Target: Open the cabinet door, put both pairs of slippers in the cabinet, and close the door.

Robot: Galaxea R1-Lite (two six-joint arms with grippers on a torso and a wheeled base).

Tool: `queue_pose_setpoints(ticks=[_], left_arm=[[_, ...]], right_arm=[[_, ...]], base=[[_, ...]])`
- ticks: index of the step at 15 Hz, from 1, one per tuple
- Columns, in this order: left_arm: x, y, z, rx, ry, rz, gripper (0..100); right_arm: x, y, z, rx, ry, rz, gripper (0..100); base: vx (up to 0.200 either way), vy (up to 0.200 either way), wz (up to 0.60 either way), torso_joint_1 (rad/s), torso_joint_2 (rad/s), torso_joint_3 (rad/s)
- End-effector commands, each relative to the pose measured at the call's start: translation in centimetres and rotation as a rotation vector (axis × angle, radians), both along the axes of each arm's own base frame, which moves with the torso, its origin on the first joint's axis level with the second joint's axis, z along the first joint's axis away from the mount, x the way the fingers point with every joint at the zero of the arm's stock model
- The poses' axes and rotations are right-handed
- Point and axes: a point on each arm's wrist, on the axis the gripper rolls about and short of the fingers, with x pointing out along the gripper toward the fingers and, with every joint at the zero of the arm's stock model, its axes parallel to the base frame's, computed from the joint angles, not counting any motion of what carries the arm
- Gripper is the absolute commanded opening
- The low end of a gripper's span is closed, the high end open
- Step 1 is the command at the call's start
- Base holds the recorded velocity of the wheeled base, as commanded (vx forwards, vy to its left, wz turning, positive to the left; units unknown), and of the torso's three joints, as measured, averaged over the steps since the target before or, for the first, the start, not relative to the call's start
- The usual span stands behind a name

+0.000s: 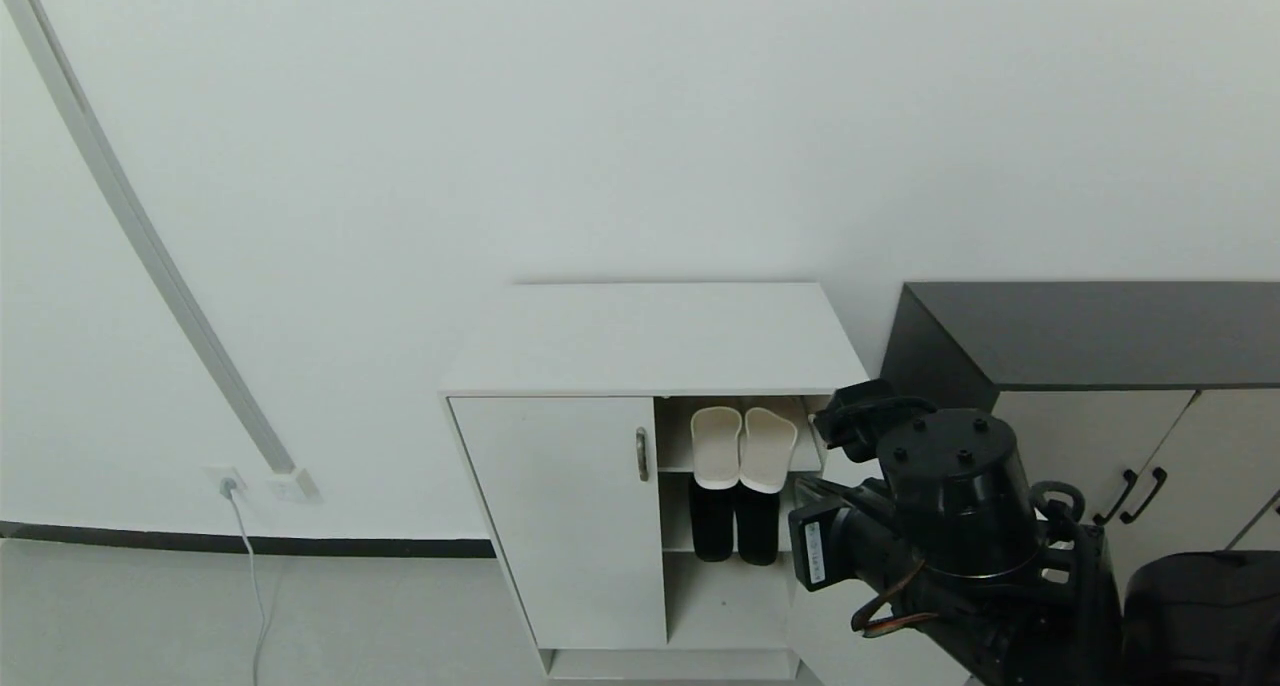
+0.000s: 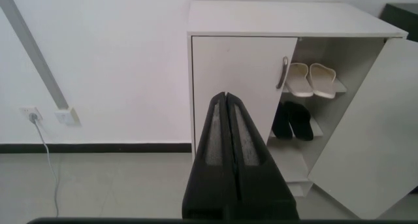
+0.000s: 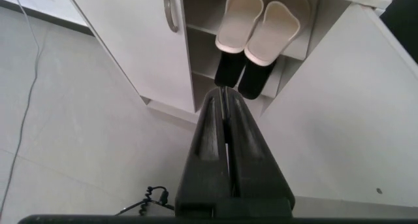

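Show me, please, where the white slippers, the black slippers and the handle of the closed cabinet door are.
white slippers (image 1: pixel 768 449): head view, on the flat face of the right-hand slipper.
black slippers (image 1: pixel 757 524): head view, on the middle of the right-hand slipper.
door handle (image 1: pixel 641 454): head view, on the middle of the metal bar.

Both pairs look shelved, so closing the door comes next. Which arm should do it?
Right, probably: the right gripper sits close beside the open door, while the left gripper is farther back.

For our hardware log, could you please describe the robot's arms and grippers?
The left gripper and right gripper have long, black, tapering fingers with greyish faces. The right arm is black, with a round bolted cap, a white label and brown cables.
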Motion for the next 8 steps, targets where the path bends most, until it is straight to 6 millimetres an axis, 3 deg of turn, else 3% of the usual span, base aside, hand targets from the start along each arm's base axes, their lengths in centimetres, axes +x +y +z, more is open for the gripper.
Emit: queue_pose_setpoints(ticks=[1, 6, 8], left_arm=[[0.01, 0.0, 0.01, 0.0, 0.001, 0.001, 0], [0.01, 0.0, 0.01, 0.001, 0.001, 0.001, 0], [0.01, 0.0, 0.01, 0.001, 0.001, 0.001, 0]], right_arm=[[-0.02, -0.01, 0.02, 0.001, -0.001, 0.0, 0], [0.18, -0.11, -0.13, -0.001, -0.014, 0.001, 0], [0.26, -0.09, -0.35, -0.01, -0.011, 0.001, 0]], base=[[0.0, 0.0, 0.0, 0.173, -0.38, -0.198], [0.0, 0.0, 0.0, 0.165, -0.36, -0.191], [0.0, 0.0, 0.0, 0.032, -0.07, -0.044]])
